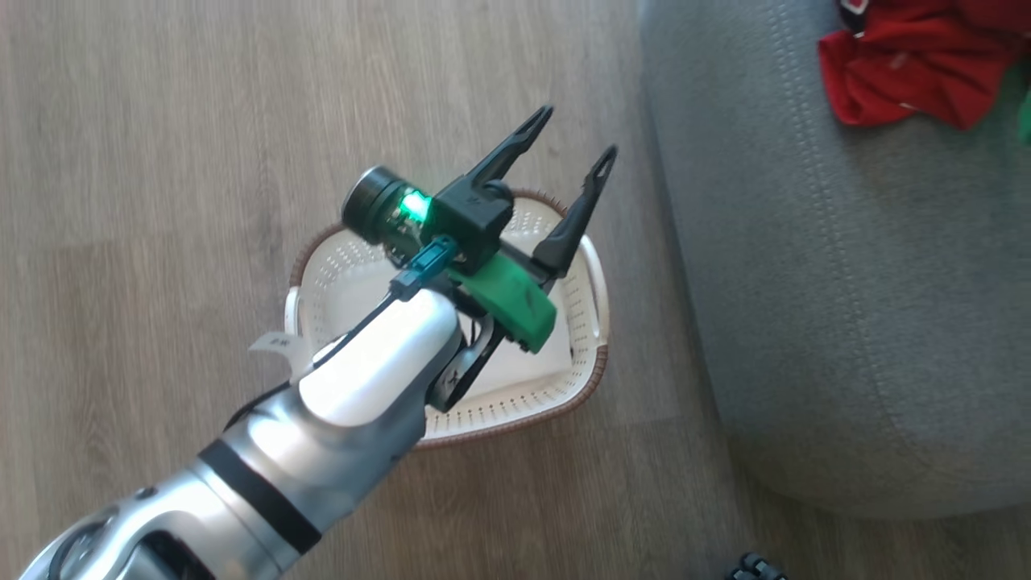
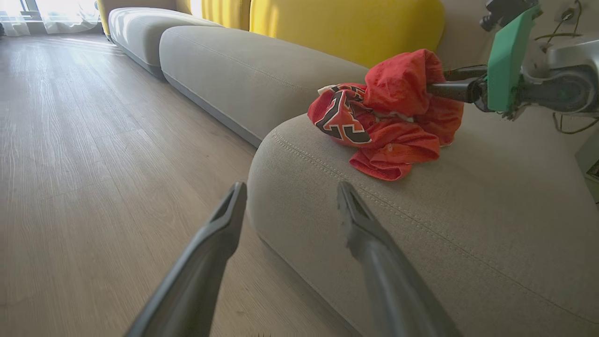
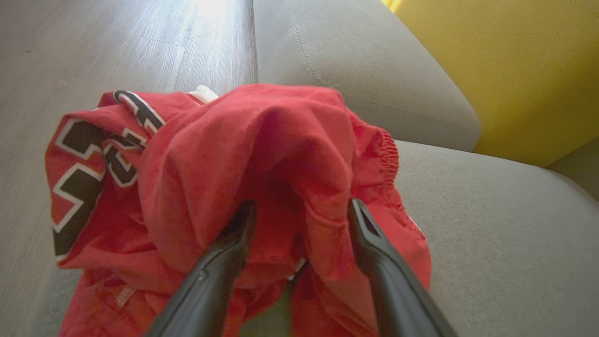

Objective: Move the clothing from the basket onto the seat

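The red clothing (image 1: 910, 64) lies bunched on the grey sofa seat (image 1: 846, 282) near its rounded edge. The jersey (image 2: 339, 117) shows black-and-white numerals, and the plain red shorts (image 2: 402, 79) are heaped over it. My right gripper (image 3: 302, 206) is open, with its two fingers pushed into the folds of the shorts (image 3: 262, 135) and cloth lying between and over them. The cream basket (image 1: 483, 411) stands on the floor beside the sofa, and no red cloth shows inside it. My left gripper (image 1: 580, 133) hangs open above the basket's far rim, holding nothing.
Yellow back cushions (image 2: 346, 28) stand behind the seat. Another grey sofa section (image 2: 243, 70) runs on along the wooden floor (image 1: 161, 161). A white tag (image 1: 274, 345) hangs at the basket's left side. A small dark object (image 1: 753, 568) lies at the bottom edge.
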